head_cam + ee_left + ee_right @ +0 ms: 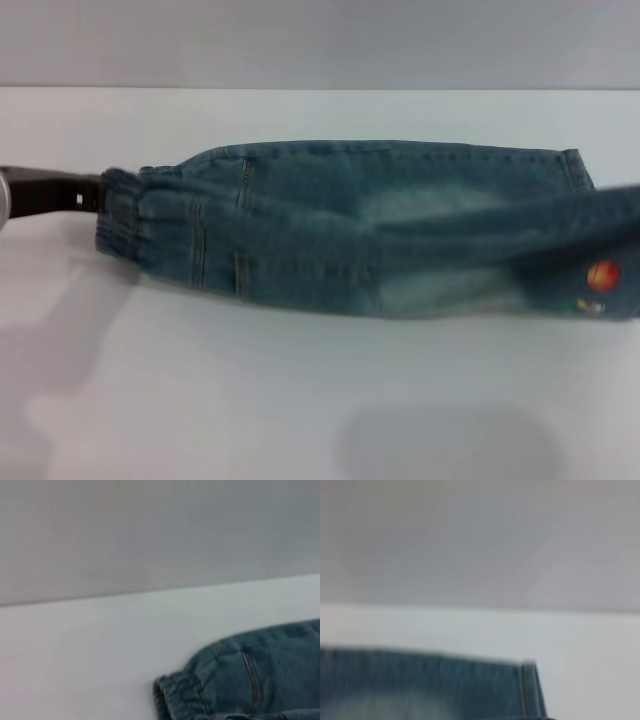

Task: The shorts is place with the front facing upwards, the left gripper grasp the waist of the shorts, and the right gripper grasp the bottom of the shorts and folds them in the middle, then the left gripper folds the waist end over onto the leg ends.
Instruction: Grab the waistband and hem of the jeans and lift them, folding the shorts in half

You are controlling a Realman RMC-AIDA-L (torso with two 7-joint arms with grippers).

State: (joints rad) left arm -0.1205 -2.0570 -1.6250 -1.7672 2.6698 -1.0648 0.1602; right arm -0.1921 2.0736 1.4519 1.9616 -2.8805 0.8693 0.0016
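Left gripper (95,192) meets the waist (125,215) of the shorts (380,230); jaws shut on it. Lengthwise fold underway: advise aligning both edges.

Very little of the robot shows from where the head camera looks. Just beside the puckered waist (125,215) of the shorts (380,230), on the side away from the denim, a dark, near-black finger of the left gripper (93,193) reaches in. It looks like a tapered block, matte, with one small pale mark on its face close to the waistband. Farther out from the waist it joins a rounded silvery-grey section, cut off at the picture's edge. Neither wrist view shows any part of the machine, and the right arm is nowhere seen.
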